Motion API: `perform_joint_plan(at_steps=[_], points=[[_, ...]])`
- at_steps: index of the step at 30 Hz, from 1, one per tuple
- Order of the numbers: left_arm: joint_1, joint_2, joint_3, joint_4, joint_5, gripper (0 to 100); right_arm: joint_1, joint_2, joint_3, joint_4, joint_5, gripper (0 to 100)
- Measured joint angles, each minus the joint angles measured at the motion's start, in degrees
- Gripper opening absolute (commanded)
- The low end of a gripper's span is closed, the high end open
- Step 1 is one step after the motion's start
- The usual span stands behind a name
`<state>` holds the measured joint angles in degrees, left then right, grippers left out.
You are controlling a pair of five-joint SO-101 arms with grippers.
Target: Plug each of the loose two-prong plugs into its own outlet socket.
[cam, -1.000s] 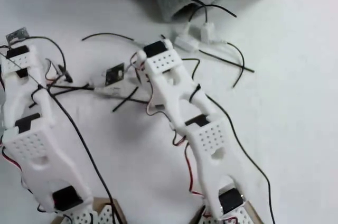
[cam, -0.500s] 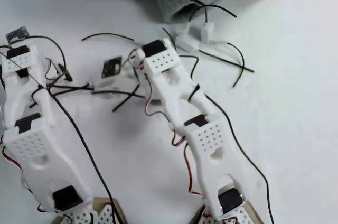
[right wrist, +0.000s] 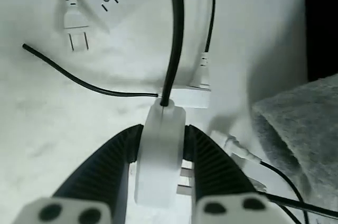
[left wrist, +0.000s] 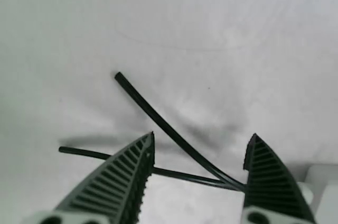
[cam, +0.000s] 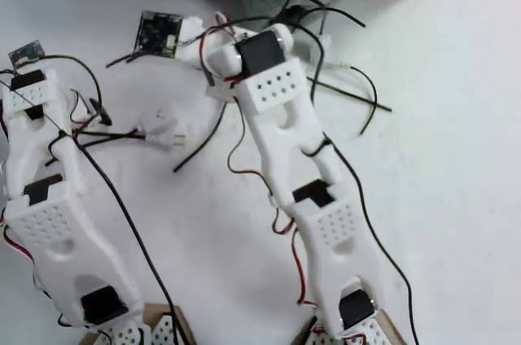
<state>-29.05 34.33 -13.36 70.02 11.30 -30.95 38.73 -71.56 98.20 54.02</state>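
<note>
Right claw (right wrist: 162, 129) clenched on a white corded connector (right wrist: 158, 171). The jaws press on its two long flanks, so its black cord (right wrist: 174, 34) runs out freely past the fingertips, probably so that the piece can be steered without dragging the lead. The end to be mated does not face away from the claw. Directly beyond the fingertips lies a white socket block (right wrist: 185, 97), into which a small plug (right wrist: 203, 71) appears already seated. Farther ahead and off to one side, a loose two-prong plug (right wrist: 74, 22) lies flat on the table (right wrist: 42, 108), prongs pointing back toward the claw. Near it is an outlet socket (right wrist: 108, 3) with its slots facing up, judged the likely target. A grey cloth (right wrist: 301, 129) lies beside the claw. Left claw (left wrist: 200, 139) released, its jaws spread wide above two black cords (left wrist: 153, 115) that converge between them. It grips nothing and is judged to be waiting.
</note>
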Motion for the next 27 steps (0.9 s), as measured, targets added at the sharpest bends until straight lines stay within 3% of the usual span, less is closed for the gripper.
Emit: perform_joint_plan(at_steps=[6, 16, 21, 27], points=[[0.00, 0.00, 0.00, 0.00, 0.00, 27, 0.00, -10.46, 4.48, 0.26, -0.35, 1.5], [0.00, 0.00, 0.00, 0.00, 0.00, 27, 3.78, -34.11, 28.84, 0.26, 0.70, 1.5], [0.00, 0.00, 0.00, 0.00, 0.00, 27, 10.11, -45.98, 39.82, 0.26, 1.14, 1.5], [0.00, 0.00, 0.00, 0.00, 0.00, 27, 21.19, -57.93, 53.36, -1.41, 7.21, 1.6]])
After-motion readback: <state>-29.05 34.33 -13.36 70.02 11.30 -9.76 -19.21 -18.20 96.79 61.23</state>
